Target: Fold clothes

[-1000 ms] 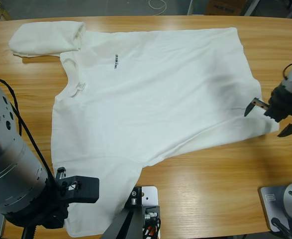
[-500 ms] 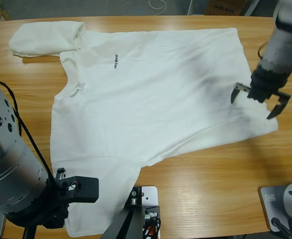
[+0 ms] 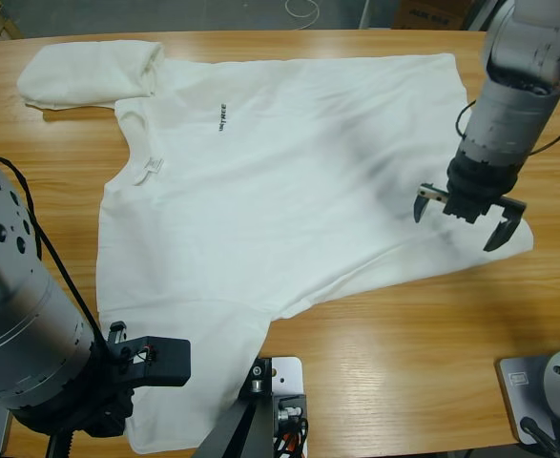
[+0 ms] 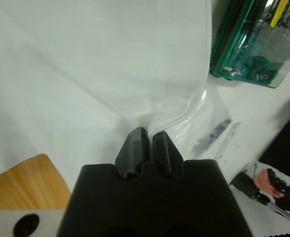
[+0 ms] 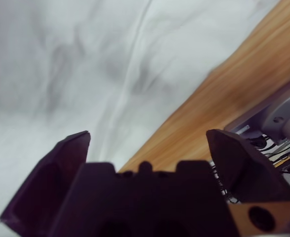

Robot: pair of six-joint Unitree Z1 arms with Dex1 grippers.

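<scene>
A white T-shirt (image 3: 289,181) lies spread flat on the wooden table (image 3: 404,363), collar to the left, with small black lettering (image 3: 221,116) on the chest. Its upper sleeve (image 3: 89,72) lies folded at the far left. My left gripper (image 3: 184,363) is at the lower sleeve near the front edge. The left wrist view shows this left gripper (image 4: 147,143) shut, with a fold of the white fabric (image 4: 100,74) at its tips. My right gripper (image 3: 467,215) hangs open over the shirt's lower right corner. In the right wrist view the right gripper (image 5: 149,140) is spread wide above cloth and bare wood.
A cardboard box (image 3: 432,11) and a white cable (image 3: 303,8) lie beyond the table's far edge. The left wrist view shows a green circuit-board case (image 4: 256,44) past the shirt's edge. Bare wood runs along the front right of the table.
The right arm has swung left, from just off the shirt's right edge to above its lower right corner, jaws still open. The left arm and the shirt have not moved.
</scene>
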